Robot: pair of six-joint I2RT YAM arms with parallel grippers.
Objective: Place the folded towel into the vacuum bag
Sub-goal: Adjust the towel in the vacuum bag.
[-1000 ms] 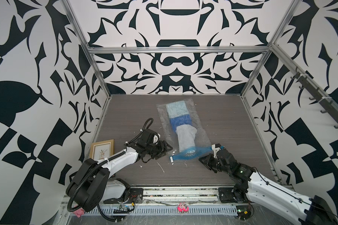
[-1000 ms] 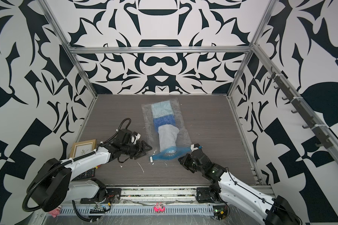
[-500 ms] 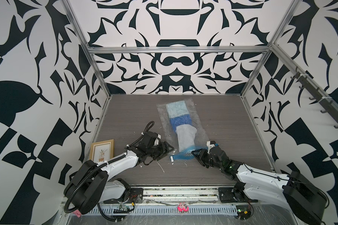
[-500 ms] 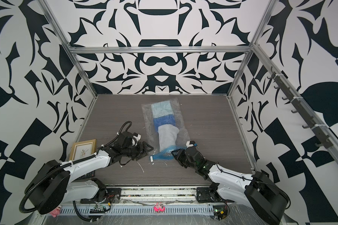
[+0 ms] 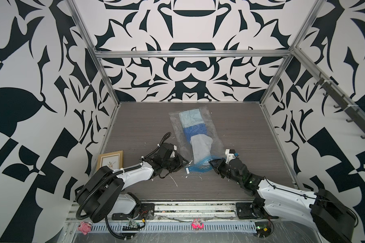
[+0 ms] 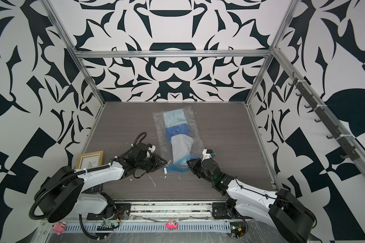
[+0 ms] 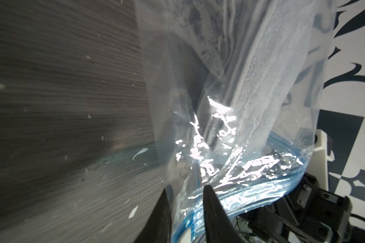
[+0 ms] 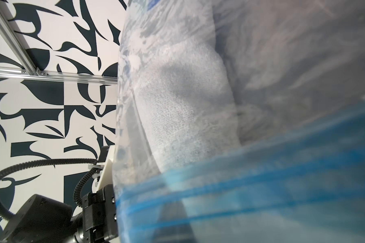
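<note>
My right pincer (image 5: 212,165) is clenched on the blue zip strip (image 5: 200,169) of the vacuum bag (image 5: 218,134), which lies in the middle of the counter (image 5: 139,126). My left pincer (image 7: 185,189) straddles that same edge with a gap between its tips; I cannot tell whether it grips. The white folded towel (image 5: 200,147) lies inside the bag, just behind the strip.

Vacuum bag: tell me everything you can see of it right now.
The vacuum bag is clear, crinkly plastic, lying lengthwise on the table, its blue zip strip at the near end, buckled. Inside, in a row: a pale blue towel farthest, a dark blue towel, then a white towel reaching the strip. The left hand straddles one end of the strip; the right hand is shut on the other.
</note>
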